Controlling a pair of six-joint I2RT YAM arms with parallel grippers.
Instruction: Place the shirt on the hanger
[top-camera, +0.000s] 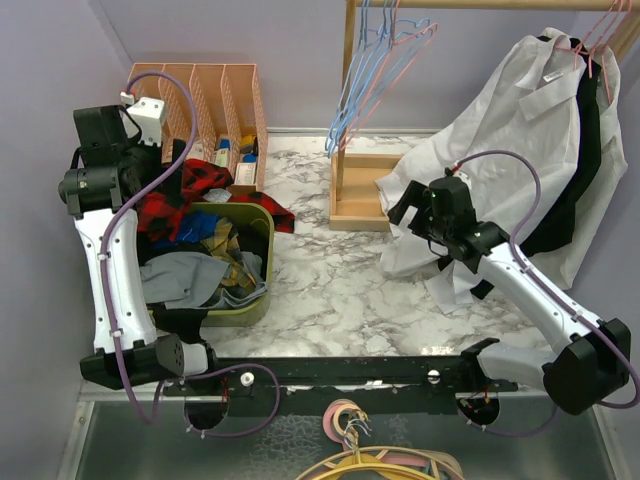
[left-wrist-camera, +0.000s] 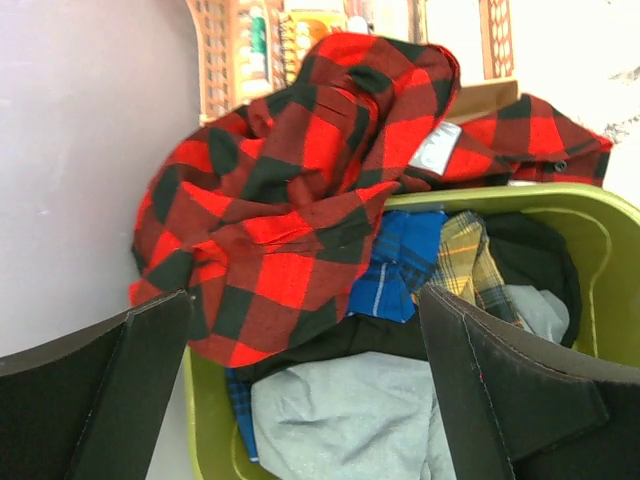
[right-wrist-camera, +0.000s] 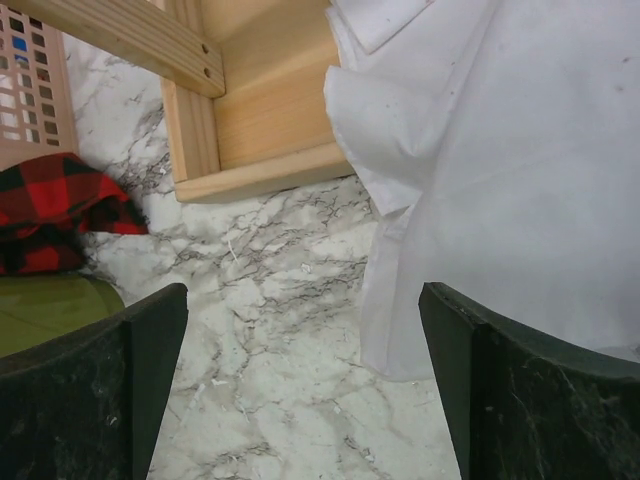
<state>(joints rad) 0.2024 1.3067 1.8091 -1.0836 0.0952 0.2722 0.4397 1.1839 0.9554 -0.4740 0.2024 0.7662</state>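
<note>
Red-plaid shirt (left-wrist-camera: 290, 190) lying straight ahead of left gripper (left-wrist-camera: 300, 320), jaws gaping; right gripper (right-wrist-camera: 300, 300), also spread, sitting well apart.

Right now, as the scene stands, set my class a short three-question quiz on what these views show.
1. True or false: the plaid shirt lies wholly inside the green bin.
2. The right gripper hovers beside: A) the white shirt, B) a blue mug, C) a towel.
3. Fill in: the left gripper has its jaws ____.
Key: 1 false, it spills over the rim; 2 A; 3 open.
</note>
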